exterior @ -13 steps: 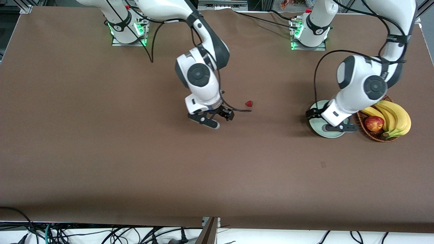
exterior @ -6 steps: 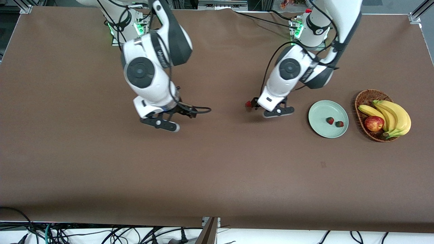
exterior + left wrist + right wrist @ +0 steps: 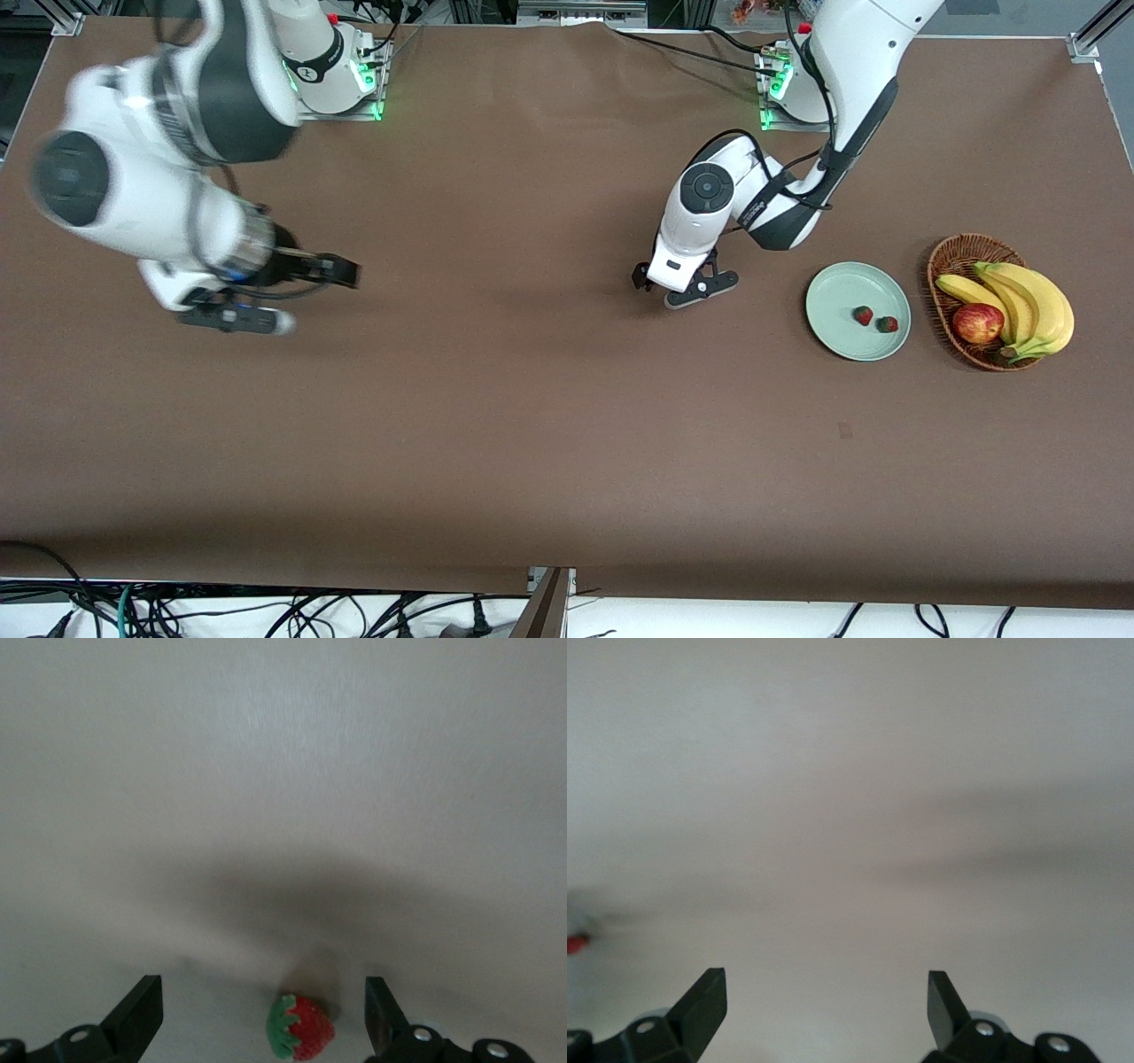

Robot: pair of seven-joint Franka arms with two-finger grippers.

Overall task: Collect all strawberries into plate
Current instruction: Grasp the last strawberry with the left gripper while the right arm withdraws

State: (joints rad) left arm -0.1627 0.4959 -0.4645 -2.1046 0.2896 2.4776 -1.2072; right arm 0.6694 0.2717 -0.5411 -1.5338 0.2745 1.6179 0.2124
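**Last berry sat right between the left claw's fingers**

Going left to right: the right gripper (image 3: 232, 310) swung spread and empty over bare brown table (image 3: 496, 425) toward the right arm's end. The left gripper (image 3: 678, 288), jaws wide, was low around the third small red strawberry with a green leafy cap (image 3: 301, 1028), cap pointing about 9 o'clock in its wrist view. Roughly 3 o'clock from it, the round pale mint-green plate (image 3: 833, 292) held two strawberries (image 3: 863, 315) beside the brown wicker basket (image 3: 952, 252).
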